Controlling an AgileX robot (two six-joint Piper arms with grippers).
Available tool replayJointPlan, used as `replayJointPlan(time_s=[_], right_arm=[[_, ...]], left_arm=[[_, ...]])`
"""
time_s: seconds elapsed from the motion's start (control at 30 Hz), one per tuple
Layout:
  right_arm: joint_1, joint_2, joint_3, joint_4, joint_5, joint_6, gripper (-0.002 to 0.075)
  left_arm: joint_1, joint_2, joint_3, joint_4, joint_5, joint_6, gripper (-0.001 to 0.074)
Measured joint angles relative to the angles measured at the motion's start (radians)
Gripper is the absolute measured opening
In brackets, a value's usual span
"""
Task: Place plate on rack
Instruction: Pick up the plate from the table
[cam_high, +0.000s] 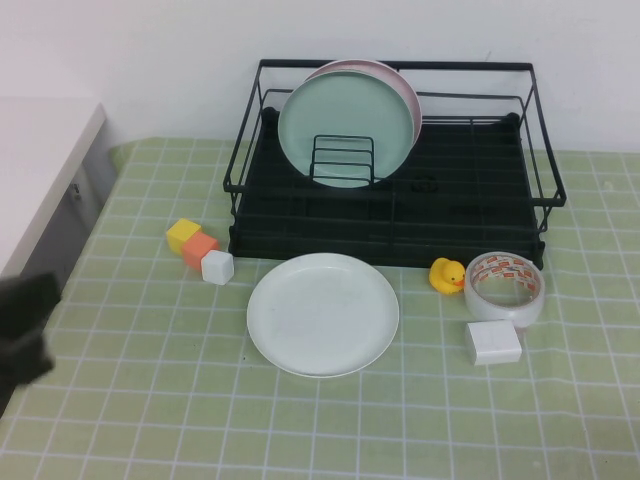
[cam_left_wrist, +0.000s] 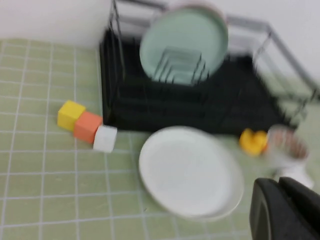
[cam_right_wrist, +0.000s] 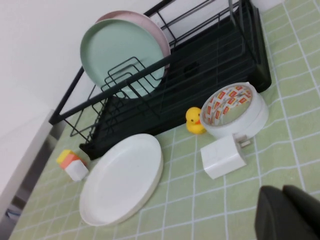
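While both arms stand clear of the work, the desk (cam_high: 120, 420) carries everything untouched. Largest is the rack (cam_high: 392, 190), set against the far edge, with a mint green plate (cam_high: 345, 135) and a pink plate (cam_high: 405, 85) leaning upright in its left part. The plate (cam_high: 322, 313) lies flat at mid-desk, just in front of the rack and apart from it. Toward the right edge sit a tape roll (cam_high: 505, 285), a white block (cam_high: 493, 343) and a rubber duck (cam_high: 447, 275); toward the left, three small cubes (cam_high: 200, 250).

Left pincer (cam_high: 25, 330) hangs over the left edge; right pincer (cam_right_wrist: 287, 212) shows only in its wrist view, near the right side. Both are fully shut, holding nothing.

Risk noted: a flat plate gives little purchase, so a shallow rim grip may slip, and the front rail may catch it on entry.
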Motion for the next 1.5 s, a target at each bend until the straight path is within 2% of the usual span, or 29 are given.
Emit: replayJointPlan(time_s=[0.23, 0.37, 0.57, 0.73, 0.83, 1.0, 1.07, 1.3, 1.5], right_arm=[[0.0, 0.0, 0.0, 0.094, -0.017, -0.002, -0.0002], [0.0, 0.0, 0.0, 0.106, -0.007, -0.036, -0.0002], [-0.002, 0.0, 0.0, 0.099, 0.044, -0.12, -0.0002], [-0.002, 0.0, 0.0, 0.099, 0.056, -0.131, -0.0002], [-0.002, 0.0, 0.0, 0.099, 0.062, -0.132, -0.0002], [-0.002, 0.0, 0.0, 0.099, 0.071, -0.135, -0.0002], [-0.002, 0.0, 0.0, 0.099, 0.074, -0.135, -0.0002], [-0.002, 0.0, 0.0, 0.099, 0.078, -0.137, -0.0002], [-0.002, 0.0, 0.0, 0.099, 0.078, -0.139, -0.0002]], left_arm=[[-0.002, 0.403, -0.264, 0.048, 0.15, 0.106, -0.0002], [-0.064, 0.612, -0.357, 0.136, 0.174, 0.104, -0.0002], [-0.221, 0.852, -0.504, 0.315, 0.191, -0.087, -0.0002], [-0.258, 1.047, -0.64, 0.438, 0.244, -0.277, 0.0009], [-0.258, 1.154, -0.708, 0.463, 0.289, -0.297, 0.0088], [-0.27, 1.293, -0.776, 0.482, 0.284, -0.266, 0.035], [-0.281, 1.344, -0.79, 0.501, 0.266, -0.259, 0.0403], [-0.3, 1.45, -0.795, 0.55, 0.11, -0.314, 0.044], [-0.3, 1.504, -0.8, 0.562, 0.038, -0.38, 0.0409]])
